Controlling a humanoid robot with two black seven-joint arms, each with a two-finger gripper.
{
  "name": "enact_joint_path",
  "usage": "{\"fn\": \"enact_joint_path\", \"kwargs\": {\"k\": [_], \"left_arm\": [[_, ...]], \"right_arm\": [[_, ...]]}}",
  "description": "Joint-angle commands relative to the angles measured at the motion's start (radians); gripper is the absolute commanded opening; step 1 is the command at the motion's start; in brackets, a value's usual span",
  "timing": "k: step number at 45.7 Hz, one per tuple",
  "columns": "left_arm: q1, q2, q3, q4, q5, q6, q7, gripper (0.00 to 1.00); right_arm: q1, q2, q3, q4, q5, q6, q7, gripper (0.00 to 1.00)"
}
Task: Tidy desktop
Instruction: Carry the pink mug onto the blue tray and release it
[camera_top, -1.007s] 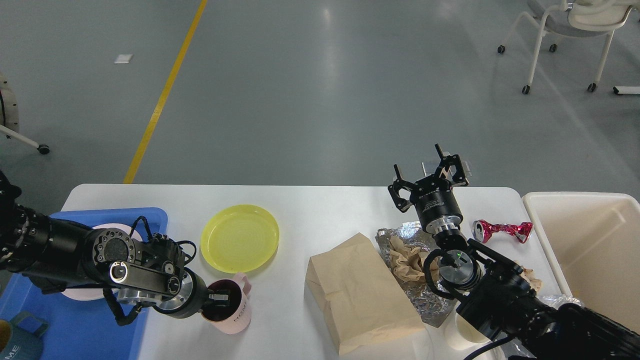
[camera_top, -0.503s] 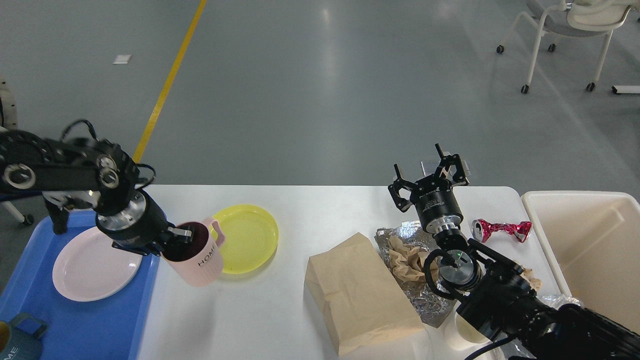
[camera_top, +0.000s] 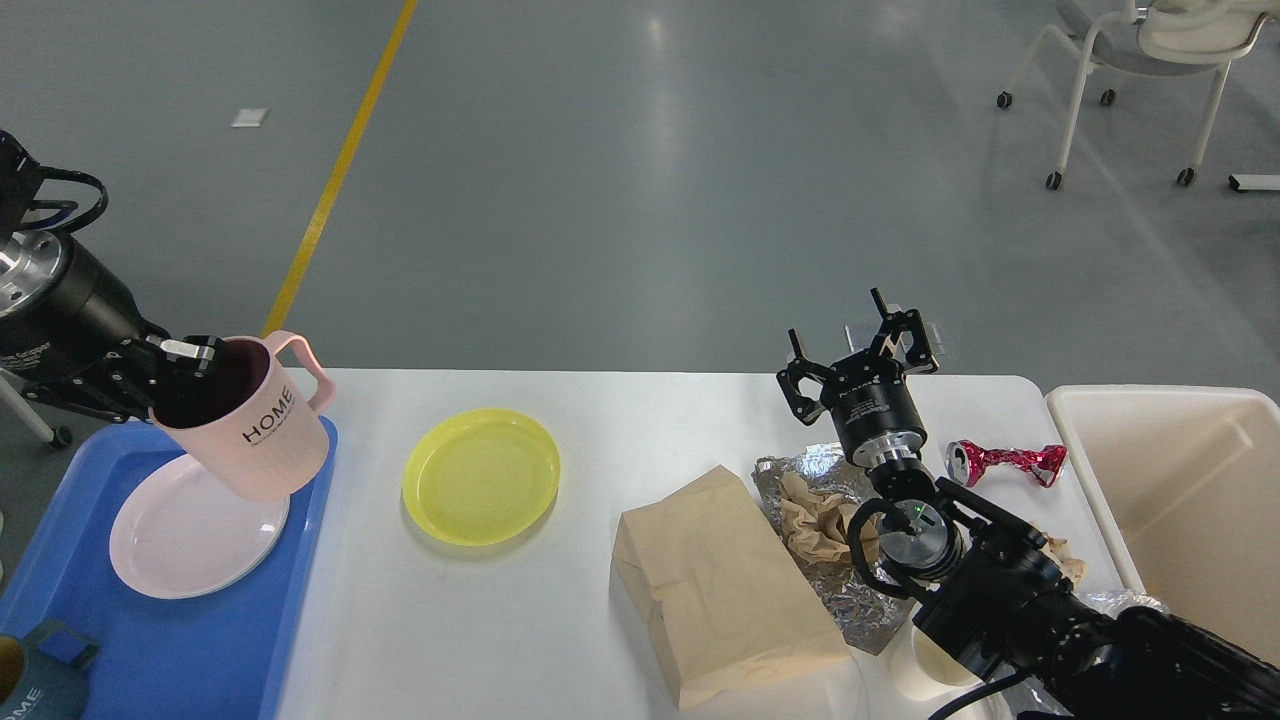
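The white desktop fills the lower part of the head view. My left gripper is shut on the rim of a pink mug marked HOME, holding it tilted in the air above the blue tray and a pink plate. A yellow plate lies on the desktop. At the far edge my right gripper stands open, with nothing between its fingers. Below it lie a brown paper bag, crumpled foil with brown paper, and a crushed red can.
A beige bin stands off the desktop's right end. A blue-grey mug sits in the tray's near left corner. A white cup stands beside my right arm. A wheeled chair is far back right.
My left arm has lifted the pink mug off the desktop and carried it left and up, over the blue tray. The right arm has not moved.
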Motion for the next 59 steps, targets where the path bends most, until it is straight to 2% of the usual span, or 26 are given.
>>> {"fn": "enact_joint_path", "kwargs": {"k": [1, 9, 14, 18, 31, 41, 47, 50, 52, 55, 59], "left_arm": [[0.133, -0.003, 0.032, 0.009, 0.040, 0.167, 0.000, 0.00], [0.347, -0.066, 0.043, 0.017, 0.063, 0.483, 0.001, 0.00], [0.394, -0.124, 0.121, 0.015, 0.063, 0.577, 0.000, 0.00], [0.417, -0.164, 0.167, 0.015, 0.062, 0.597, 0.000, 0.00], [0.528, -0.206, 0.181, 0.006, 0.062, 0.598, 0.000, 0.00], [0.543, -0.210, 0.189, 0.008, 0.060, 0.635, -0.003, 0.00], [0.548, -0.212, 0.189, 0.009, 0.060, 0.637, -0.002, 0.04], [0.549, -0.212, 0.189, 0.012, 0.060, 0.637, -0.002, 0.07], [0.549, -0.212, 0.189, 0.014, 0.059, 0.637, -0.002, 0.14], [0.551, -0.212, 0.189, 0.017, 0.057, 0.638, -0.002, 0.29], [0.551, -0.212, 0.189, 0.019, 0.057, 0.637, -0.003, 0.56]], "right_arm": [[0.000, 0.000, 0.000, 0.000, 0.000, 0.000, 0.000, 1.00], [0.000, 0.000, 0.000, 0.000, 0.000, 0.000, 0.000, 1.00], [0.000, 0.000, 0.000, 0.000, 0.000, 0.000, 0.000, 1.00], [0.000, 0.000, 0.000, 0.000, 0.000, 0.000, 0.000, 1.00], [0.000, 0.000, 0.000, -0.001, 0.000, 0.000, 0.000, 1.00], [0.000, 0.000, 0.000, -0.001, 0.000, 0.000, 0.000, 1.00], [0.000, 0.000, 0.000, -0.001, 0.000, 0.000, 0.000, 1.00], [0.000, 0.000, 0.000, -0.001, 0.000, 0.000, 0.000, 1.00], [0.000, 0.000, 0.000, -0.001, 0.000, 0.000, 0.000, 1.00], [0.000, 0.000, 0.000, 0.000, 0.000, 0.000, 0.000, 1.00], [0.000, 0.002, 0.000, -0.001, 0.000, 0.000, 0.000, 1.00]]}}
